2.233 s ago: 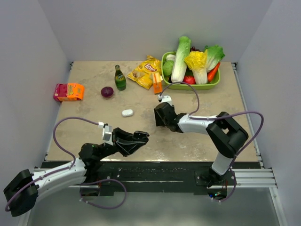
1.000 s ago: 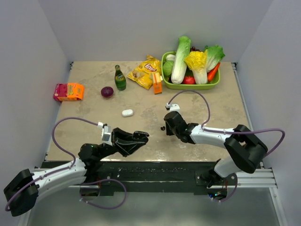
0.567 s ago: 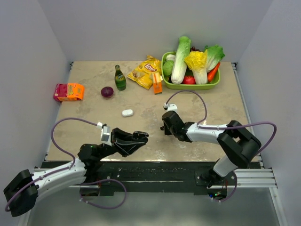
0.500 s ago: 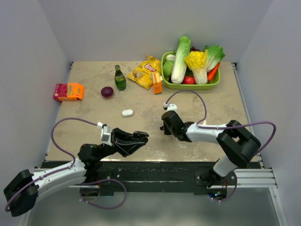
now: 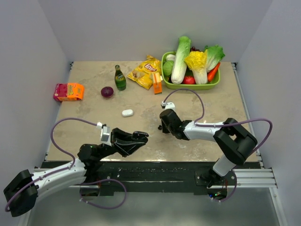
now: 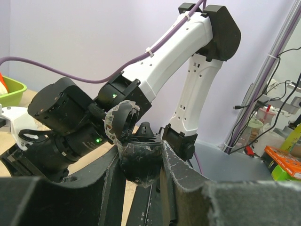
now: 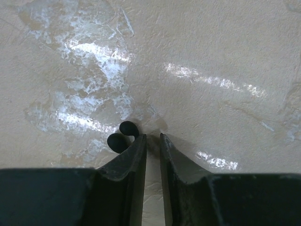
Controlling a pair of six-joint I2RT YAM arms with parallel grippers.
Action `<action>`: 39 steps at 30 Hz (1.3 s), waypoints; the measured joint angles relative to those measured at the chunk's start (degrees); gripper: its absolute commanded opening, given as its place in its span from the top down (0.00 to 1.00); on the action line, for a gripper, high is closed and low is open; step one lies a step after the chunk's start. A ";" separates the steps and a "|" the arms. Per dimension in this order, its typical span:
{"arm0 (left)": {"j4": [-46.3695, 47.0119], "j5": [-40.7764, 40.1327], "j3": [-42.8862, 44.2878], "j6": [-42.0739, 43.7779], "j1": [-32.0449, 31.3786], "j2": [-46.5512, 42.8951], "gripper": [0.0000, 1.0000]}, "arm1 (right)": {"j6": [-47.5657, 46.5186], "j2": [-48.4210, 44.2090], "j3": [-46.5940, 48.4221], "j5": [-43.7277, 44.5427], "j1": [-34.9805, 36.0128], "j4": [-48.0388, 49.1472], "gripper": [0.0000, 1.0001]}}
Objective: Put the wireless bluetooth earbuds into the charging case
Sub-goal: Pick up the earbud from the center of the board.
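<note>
Black earbuds (image 7: 122, 135): two glossy rounded lobes pressed together on the tabletop (image 7: 225, 56), mid-table. Long axis of the pair runs diagonally in the right wrist view, lower-left to upper-right. Can't tell if it's one bud or two.

Right gripper (image 7: 153, 138): tips down at the table surface, jaws parted by a narrow slit with nothing between them. The lobes sit just outside the fingertip that is on the left in that view, touching its outer edge.

Left gripper (image 6: 140, 154): clamped on the black charging case (image 6: 141, 165), held off the table at the near edge, left of centre. The case is dark, rounded and glossy. Its lid (image 6: 118, 118) is open, standing up and tilted left in the left wrist view. No readable marking on it.

A white oval case (image 5: 127, 112) lies flat on the table, far-left of the right gripper and well apart from it.

Far side: yellow chip bag (image 5: 146, 69) reading "Lay's", green glass bottle (image 5: 120, 78), red onion (image 5: 107, 92), orange-pink box (image 5: 68, 91) with unreadable print, and green basket (image 5: 190, 86) of vegetables.
</note>
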 measured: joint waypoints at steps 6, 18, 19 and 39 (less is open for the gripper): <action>0.02 0.00 0.00 0.00 0.00 -0.28 1.00 | -0.22 -0.26 0.00 -0.09 0.00 -0.59 0.74; -0.02 0.04 0.00 0.00 0.00 -0.52 1.00 | -3.91 3.48 4.22 -2.01 0.00 -0.68 0.66; -0.02 0.07 0.00 0.00 0.00 -0.52 1.00 | -4.20 3.78 4.55 -2.21 0.00 -0.68 0.65; 0.02 0.07 0.00 0.00 0.00 0.63 1.00 | -6.14 -2.10 4.13 -6.36 0.00 -1.27 0.54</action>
